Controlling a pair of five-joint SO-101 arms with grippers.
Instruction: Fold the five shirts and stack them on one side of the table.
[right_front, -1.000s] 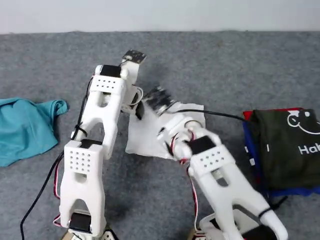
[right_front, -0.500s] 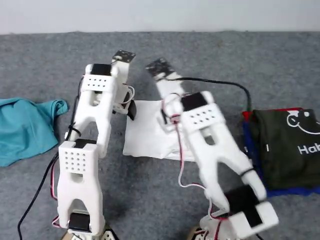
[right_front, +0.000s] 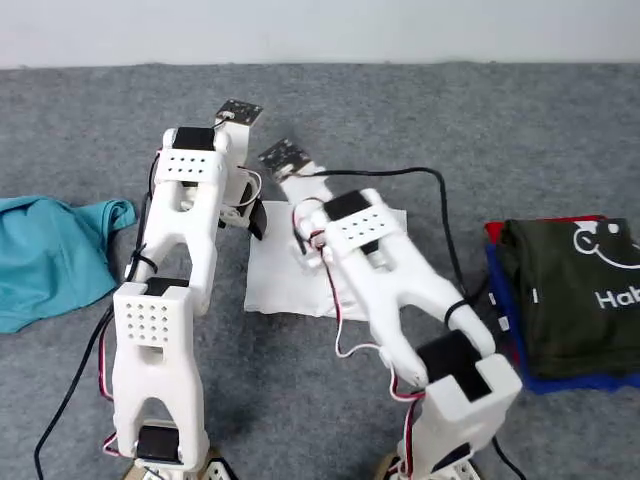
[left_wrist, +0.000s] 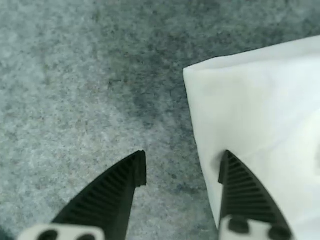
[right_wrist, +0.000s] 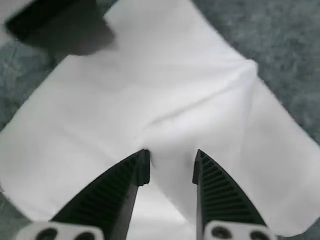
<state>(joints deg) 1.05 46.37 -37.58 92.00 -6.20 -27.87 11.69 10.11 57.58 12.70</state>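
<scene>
**Fig. Two open grippers over the white shirt: hazards and layout**

Hazards. The white shirt (right_front: 283, 275) lies partly folded on the grey table (right_front: 480, 130). If my two arms pull at different rates, I judge that the whole cloth would slide across the table rather than fold. My left gripper (left_wrist: 183, 162) straddles the shirt's edge, so closing there could catch one layer alone or miss the cloth, and the fold would open. My right gripper (right_wrist: 171, 160) sits over a raised crease. Pinching that would bunch the panel and leave a lumpy fold that stacks poorly.

Layout. The stack of folded shirts (right_front: 565, 290) lies at the table's right side, well apart from both grippers. The teal shirt (right_front: 50, 255) lies crumpled at the left side, also well apart. The white shirt lies between them, directly under both arms. My left gripper is spread wide and holds nothing, with one finger over bare table and the other over the shirt near its corner. My right gripper is parted more narrowly and grips nothing, with the crease running in between its fingers.
</scene>
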